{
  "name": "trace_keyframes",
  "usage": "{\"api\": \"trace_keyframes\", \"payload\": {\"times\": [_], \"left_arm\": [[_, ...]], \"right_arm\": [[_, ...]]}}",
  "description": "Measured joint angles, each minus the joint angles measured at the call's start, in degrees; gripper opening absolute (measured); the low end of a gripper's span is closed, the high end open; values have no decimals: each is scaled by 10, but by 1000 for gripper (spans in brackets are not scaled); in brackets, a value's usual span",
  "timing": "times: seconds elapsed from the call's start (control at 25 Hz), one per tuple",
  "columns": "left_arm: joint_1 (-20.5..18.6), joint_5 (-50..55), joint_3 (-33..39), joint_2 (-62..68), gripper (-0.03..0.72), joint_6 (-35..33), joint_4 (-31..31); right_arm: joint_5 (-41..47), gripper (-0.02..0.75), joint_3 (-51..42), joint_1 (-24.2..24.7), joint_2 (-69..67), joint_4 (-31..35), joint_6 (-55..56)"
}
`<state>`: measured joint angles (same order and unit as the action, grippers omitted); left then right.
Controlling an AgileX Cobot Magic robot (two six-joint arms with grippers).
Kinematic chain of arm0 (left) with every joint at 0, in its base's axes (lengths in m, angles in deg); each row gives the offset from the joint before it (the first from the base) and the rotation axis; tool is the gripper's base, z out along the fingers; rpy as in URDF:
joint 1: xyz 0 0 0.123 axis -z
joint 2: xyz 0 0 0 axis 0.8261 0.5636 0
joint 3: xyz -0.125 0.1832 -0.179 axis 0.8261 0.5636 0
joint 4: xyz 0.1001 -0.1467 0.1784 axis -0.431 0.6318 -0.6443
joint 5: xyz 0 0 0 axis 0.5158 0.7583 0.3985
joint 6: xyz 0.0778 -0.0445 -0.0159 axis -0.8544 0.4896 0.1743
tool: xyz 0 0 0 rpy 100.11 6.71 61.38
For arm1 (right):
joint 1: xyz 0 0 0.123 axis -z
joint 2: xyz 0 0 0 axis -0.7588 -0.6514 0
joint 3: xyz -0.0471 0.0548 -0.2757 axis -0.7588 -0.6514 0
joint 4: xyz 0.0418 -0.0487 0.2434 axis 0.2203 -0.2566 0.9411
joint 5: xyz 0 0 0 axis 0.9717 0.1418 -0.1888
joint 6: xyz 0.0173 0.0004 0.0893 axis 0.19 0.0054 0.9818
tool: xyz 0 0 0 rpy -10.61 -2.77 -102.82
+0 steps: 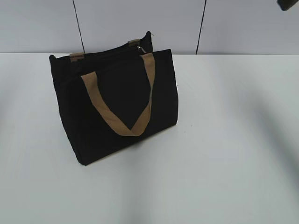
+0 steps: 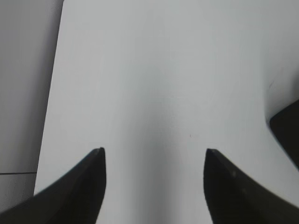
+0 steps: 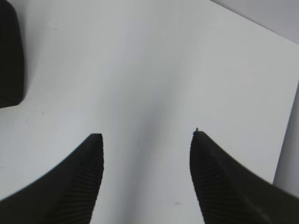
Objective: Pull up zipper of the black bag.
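The black bag [image 1: 117, 102] stands upright on the white table [image 1: 224, 154], left of centre in the exterior view, with a tan strap handle hanging down its front. The zipper [image 1: 105, 50] runs along its top edge, with the small silvery pull [image 1: 140, 49] near the right end. A corner of the bag shows at the right edge of the left wrist view [image 2: 286, 135] and at the left edge of the right wrist view [image 3: 9, 56]. My left gripper [image 2: 154, 151] is open and empty above bare table. My right gripper [image 3: 145, 135] is open and empty, also above bare table.
A grey wall with two dark vertical seams stands behind the table. A dark part of an arm [image 1: 288, 4] shows at the top right corner of the exterior view. The table's left edge [image 2: 49, 116] shows in the left wrist view.
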<state>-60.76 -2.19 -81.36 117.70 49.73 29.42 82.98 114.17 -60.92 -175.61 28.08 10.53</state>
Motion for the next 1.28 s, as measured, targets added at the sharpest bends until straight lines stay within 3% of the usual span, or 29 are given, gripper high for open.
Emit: {"api": "trace_keyframes", "payload": {"times": [0.32, 0.52, 0.68, 0.88, 1.28], "left_arm": [[0, 19, 29, -57, 488, -1, 47], [0, 20, 120, -157, 486, -2, 69], [0, 23, 200, -261, 485, -3, 74], [0, 36, 289, -356, 485, -3, 83], [0, 58, 366, -489, 482, -3, 106]], "right_arm": [[15, 448, -38, 95, 83, 51, -20], [-58, 448, -232, 99, 231, 114, -28], [-125, 448, -401, 99, 343, 125, -30], [-141, 448, -559, 99, 460, 131, -29], [-88, 448, -661, 99, 635, 140, -15]]}}
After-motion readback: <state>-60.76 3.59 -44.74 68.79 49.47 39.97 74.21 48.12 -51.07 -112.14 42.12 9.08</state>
